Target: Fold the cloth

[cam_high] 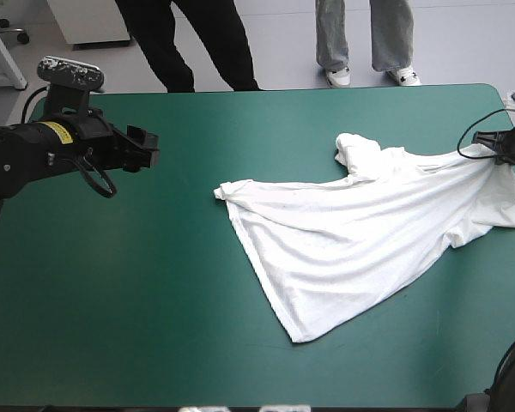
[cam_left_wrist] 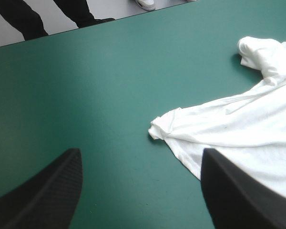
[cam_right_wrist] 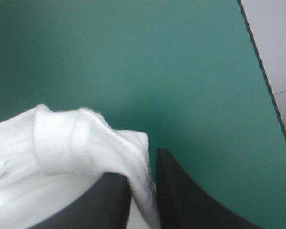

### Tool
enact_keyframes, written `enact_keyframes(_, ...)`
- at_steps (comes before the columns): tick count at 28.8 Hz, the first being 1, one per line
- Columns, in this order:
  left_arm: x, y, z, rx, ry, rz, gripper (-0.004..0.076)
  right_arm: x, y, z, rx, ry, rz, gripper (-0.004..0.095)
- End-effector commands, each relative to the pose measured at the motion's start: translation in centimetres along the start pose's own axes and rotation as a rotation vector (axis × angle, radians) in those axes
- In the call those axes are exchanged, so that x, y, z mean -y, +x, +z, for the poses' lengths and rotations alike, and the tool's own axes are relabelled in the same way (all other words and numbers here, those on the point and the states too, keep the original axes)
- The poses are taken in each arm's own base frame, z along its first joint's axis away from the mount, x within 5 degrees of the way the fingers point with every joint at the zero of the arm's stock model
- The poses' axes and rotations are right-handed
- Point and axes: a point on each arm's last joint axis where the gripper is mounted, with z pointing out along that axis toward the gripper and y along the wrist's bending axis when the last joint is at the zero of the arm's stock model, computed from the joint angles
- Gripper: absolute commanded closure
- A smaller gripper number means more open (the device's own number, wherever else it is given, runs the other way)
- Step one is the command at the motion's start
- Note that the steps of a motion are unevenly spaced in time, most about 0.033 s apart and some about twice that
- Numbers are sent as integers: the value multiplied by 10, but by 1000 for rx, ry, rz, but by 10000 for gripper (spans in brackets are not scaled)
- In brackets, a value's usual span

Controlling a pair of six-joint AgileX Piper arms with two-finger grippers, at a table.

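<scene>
The left gripper [cam_high: 151,148], two broad black fins spread wide apart and empty, hovers above the bare left part of the teal-green table cover [cam_high: 154,283]. The white short-sleeved T-shirt [cam_high: 369,232] lies spread and wrinkled across the table's right half. The right gripper [cam_right_wrist: 144,167] pinches its far-right edge, fingers nearly closed.

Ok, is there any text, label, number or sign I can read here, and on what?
No text can be read.
Yellow label on the left arm: too small to read.
T-shirt: plain white, no print shows.
Teal-green cover: no markings.
</scene>
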Motion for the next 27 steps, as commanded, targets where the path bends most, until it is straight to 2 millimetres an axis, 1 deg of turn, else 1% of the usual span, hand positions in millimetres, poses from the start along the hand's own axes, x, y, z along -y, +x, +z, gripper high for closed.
enact_keyframes(1, 2, -8, -18, 93, 11, -4, 213, 5, -12, -53, 121, -28, -18, 454)
enact_keyframes(2, 2, -7, -18, 81, 12, -4, 213, 6, -11, -60, 122, -42, -23, 341)
enact_keyframes(4, 2, -4, -18, 55, 11, -1, 213, 6, -9, -76, 127, -75, -28, 180)
enact_keyframes(5, 2, -3, -18, 40, 8, 4, 213, 5, -8, -88, 137, -103, -32, 135)
enact_keyframes(6, 1, -2, -17, 31, 6, 16, 213, 3, -6, -102, 147, -128, -42, 131)
enact_keyframes(9, 1, -2, -12, 13, 3, 51, 213, -10, 2, -144, 185, -206, -85, 198)
enact_keyframes(11, -1, -4, -3, 6, -7, 89, 213, -24, 10, -176, 231, -255, -121, 249)
enact_keyframes(12, -1, -5, 2, -1, -12, 102, 213, -30, 14, -189, 251, -265, -137, 261)
enact_keyframes(14, -4, -6, 21, -41, -27, 135, 213, -47, 26, -216, 295, -283, -188, 268)
enact_keyframes(16, -5, -6, 43, -92, -25, 153, 213, -63, 40, -239, 322, -299, -235, 268)
enact_keyframes(18, -5, -5, 65, -138, -12, 182, 213, -82, 55, -253, 330, -312, -295, 268)
enact_keyframes(19, -5, -5, 72, -151, -4, 196, 213, -89, 62, -255, 324, -315, -323, 268)
enact_keyframes(21, -4, -4, 90, -169, 26, 241, 213, -112, 79, -261, 305, -330, -410, 272)
enact_keyframes(25, 1, -5, 119, -166, 95, 266, 213, -144, 109, -265, 257, -334, -543, 277)
enact_keyframes(26, 3, -3, 136, -183, 126, 282, 213, -159, 125, -264, 228, -336, -601, 277)
enact_keyframes(27, 4, -1, 143, -192, 141, 286, 213, -165, 132, -262, 212, -338, -612, 277)
